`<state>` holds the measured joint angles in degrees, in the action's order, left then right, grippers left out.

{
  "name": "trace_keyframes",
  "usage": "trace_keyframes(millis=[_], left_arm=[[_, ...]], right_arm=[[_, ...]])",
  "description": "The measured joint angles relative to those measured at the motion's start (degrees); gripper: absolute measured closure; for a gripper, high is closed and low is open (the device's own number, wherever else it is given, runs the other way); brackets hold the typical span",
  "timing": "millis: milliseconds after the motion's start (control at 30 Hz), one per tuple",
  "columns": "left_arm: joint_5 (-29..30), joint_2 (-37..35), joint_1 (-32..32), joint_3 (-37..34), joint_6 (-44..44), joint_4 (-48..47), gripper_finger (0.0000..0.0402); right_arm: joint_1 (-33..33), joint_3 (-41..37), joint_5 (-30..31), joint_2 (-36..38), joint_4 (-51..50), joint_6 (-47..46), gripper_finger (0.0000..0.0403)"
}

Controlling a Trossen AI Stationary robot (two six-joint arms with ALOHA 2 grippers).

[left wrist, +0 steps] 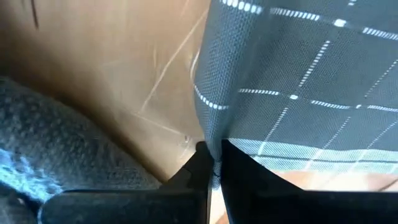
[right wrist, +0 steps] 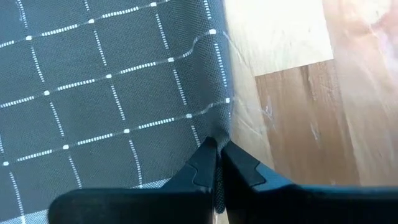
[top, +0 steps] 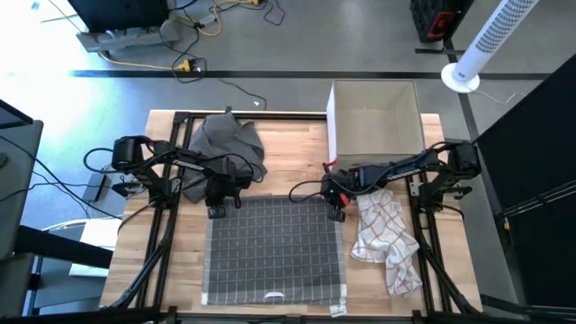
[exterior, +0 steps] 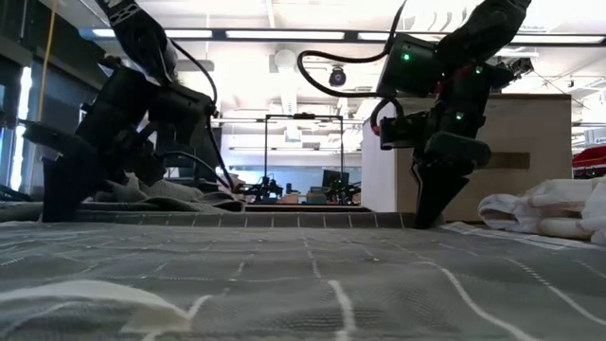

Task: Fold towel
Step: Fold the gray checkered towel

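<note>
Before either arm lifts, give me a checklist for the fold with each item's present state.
1. Left gripper shut on the grey checked towel's far left corner: ok.
2. Right gripper shut on the far right corner: ok.
3. Towel spread flat on the table: ok.
4. Crumpled grey cloth lies off the towel: ok.
5. White patterned cloth lies off the towel's right edge: cannot tell, very close.
6. Cardboard box out of the fold's path: ok.
</note>
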<state>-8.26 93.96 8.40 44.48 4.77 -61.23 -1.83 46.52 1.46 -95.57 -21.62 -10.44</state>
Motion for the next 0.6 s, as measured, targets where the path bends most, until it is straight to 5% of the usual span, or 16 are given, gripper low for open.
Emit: trace_keyframes(millis=[600], left_arm=[[18.32,-0.30,2.84,18.95,-1.88,-18.30,0.0396]], right_arm=[[0.37,1.44,6.71,24.37,-15.26,-6.53,0.0403]])
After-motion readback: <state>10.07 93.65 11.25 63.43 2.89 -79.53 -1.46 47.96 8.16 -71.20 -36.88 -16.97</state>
